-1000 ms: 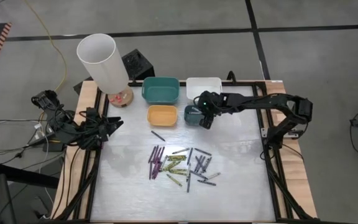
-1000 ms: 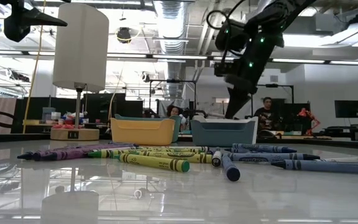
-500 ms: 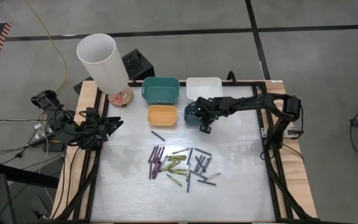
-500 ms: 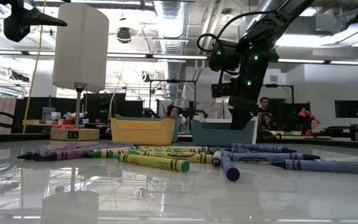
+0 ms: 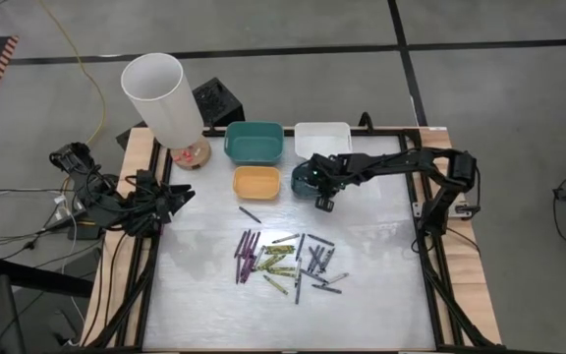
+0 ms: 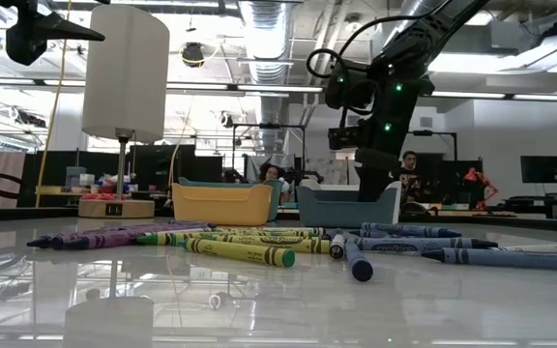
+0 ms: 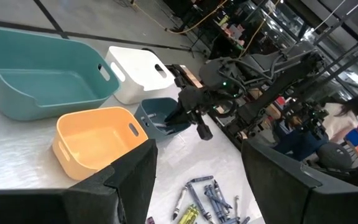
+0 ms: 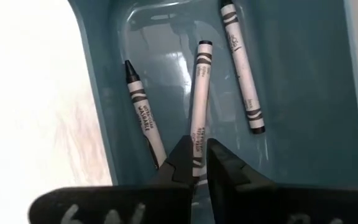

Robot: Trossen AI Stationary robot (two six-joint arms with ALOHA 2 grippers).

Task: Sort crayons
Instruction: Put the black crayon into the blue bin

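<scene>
Looking down, you have a pale glossy table [image 5: 371, 295] with dark rails along its sides, standing on a grey floor; a tall white cylinder [image 5: 162, 98] stands at its far left corner. At table height you see an open workshop beyond, with ceiling ducts, shelving and a seated person [image 6: 415, 179] far behind.

Four bins cluster at the far edge: a teal bin [image 5: 254, 141], a white bin [image 5: 322, 137], an orange bin [image 5: 256, 182] and a small dark blue-grey bin [image 5: 306, 183]. Bare tabletop lies on both sides of the crayons [image 5: 285, 258], which sit loose in a scatter mid-table, and near you.

Your left gripper [image 5: 180, 195] waits at the left edge, well apart from everything, jaws wide.

Your right gripper [image 8: 197, 163] reaches down inside the blue-grey bin — its fingertips are only a sliver apart. A grey crayon [image 8: 198, 109] runs from between the tips into the bin; whether it is still pinched you cannot tell. Two more grey crayons [image 8: 242, 68] lie flat on the bin floor, one on either side of it.
</scene>
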